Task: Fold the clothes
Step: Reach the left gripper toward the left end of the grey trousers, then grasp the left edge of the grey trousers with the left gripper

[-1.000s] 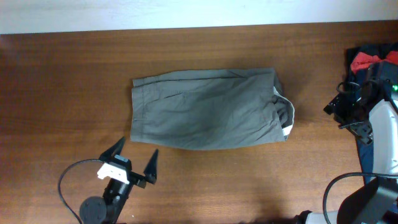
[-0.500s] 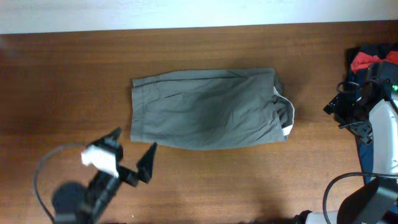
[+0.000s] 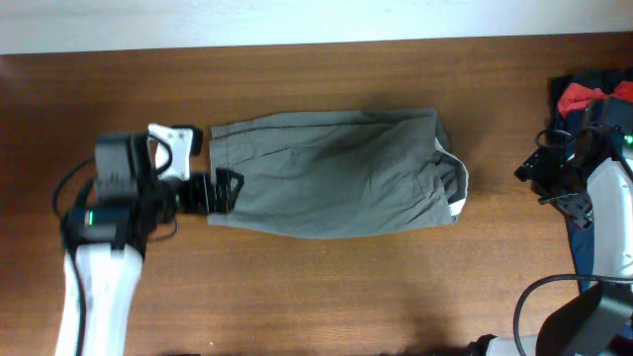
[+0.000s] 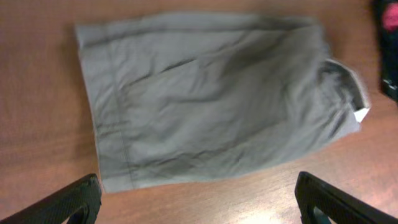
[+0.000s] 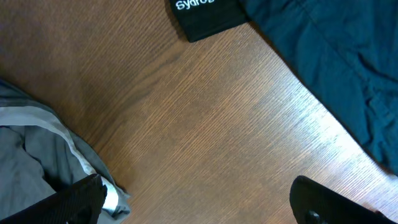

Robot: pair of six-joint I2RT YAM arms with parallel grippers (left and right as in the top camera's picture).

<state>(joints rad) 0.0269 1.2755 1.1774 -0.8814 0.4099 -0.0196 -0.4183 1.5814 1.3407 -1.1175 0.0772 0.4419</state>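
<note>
Left tool [image 3: 220, 190] hovers well above the left edge of the grey-olive shorts [image 3: 336, 188], which lie flat mid-table [image 3: 297, 297] in the overhead view, with a red cloth [image 3: 582, 98] far right. The left wrist view alone shows its fingers [image 4: 68, 202] spread wide and empty. In the right wrist view, the right tool [image 5: 196, 186], equally wide, hangs over bare wood between the shorts' pale-lined end and a navy garment [image 5: 336, 74].

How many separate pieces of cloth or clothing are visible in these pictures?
3. The grey-olive shorts lie in the middle of the table; the dark navy garment and the red cloth are piled at its right edge, where more may be hidden.
</note>
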